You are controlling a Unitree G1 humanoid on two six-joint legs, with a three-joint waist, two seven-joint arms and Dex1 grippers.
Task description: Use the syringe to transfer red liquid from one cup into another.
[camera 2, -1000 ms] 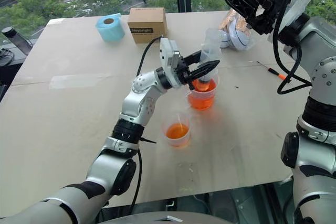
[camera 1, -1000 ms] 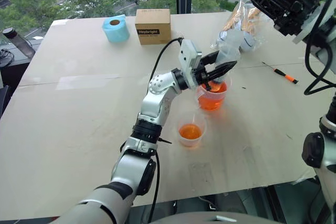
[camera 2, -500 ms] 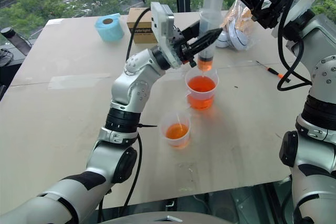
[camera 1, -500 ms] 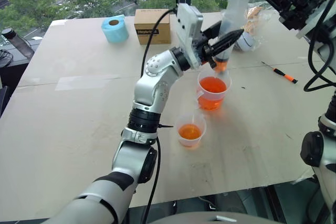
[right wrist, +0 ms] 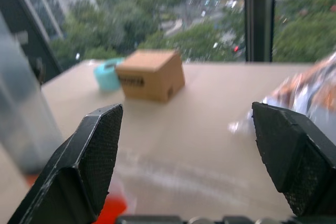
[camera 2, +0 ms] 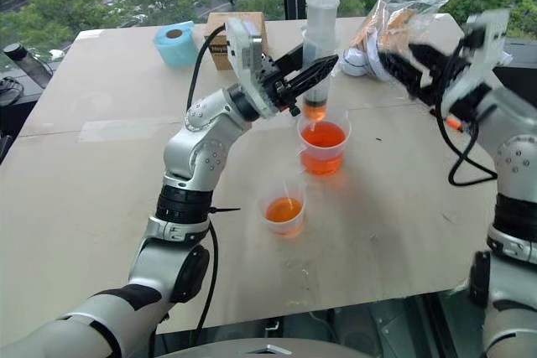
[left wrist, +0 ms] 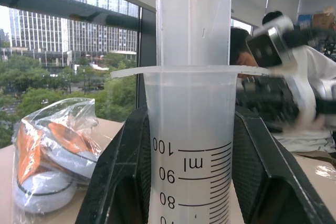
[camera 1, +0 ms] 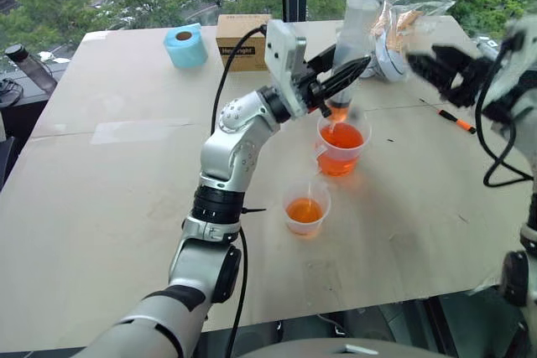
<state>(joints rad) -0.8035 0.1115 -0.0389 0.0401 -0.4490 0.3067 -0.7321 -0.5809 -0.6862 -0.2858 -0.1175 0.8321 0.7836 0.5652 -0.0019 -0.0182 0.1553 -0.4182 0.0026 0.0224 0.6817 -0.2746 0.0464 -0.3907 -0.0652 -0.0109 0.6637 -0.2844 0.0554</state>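
Note:
My left gripper (camera 1: 342, 83) is shut on the barrel of the clear syringe (camera 1: 356, 35) and holds it upright. The syringe's tip, with a little orange-red liquid in it, hangs just above the taller handled cup (camera 1: 340, 148). That cup holds red liquid (camera 2: 322, 135). The shorter cup (camera 1: 305, 209) stands nearer to me, with some red liquid in its bottom. In the left wrist view the black fingers (left wrist: 119, 182) press both sides of the graduated syringe (left wrist: 191, 129). My right gripper (camera 1: 436, 69) hovers open to the right of the syringe, holding nothing.
A blue tape roll (camera 1: 185, 45) and a cardboard box (camera 1: 242, 39) sit at the table's far edge. A plastic bag (camera 1: 407, 23) lies at the far right, with an orange-handled screwdriver (camera 1: 455, 116) near it. A dark bottle (camera 1: 23, 64) stands off the table's left side.
My left gripper lifted the syringe out of the taller cup, and its tip now hangs above the cup. My right gripper came down from high up to the syringe's level, still open.

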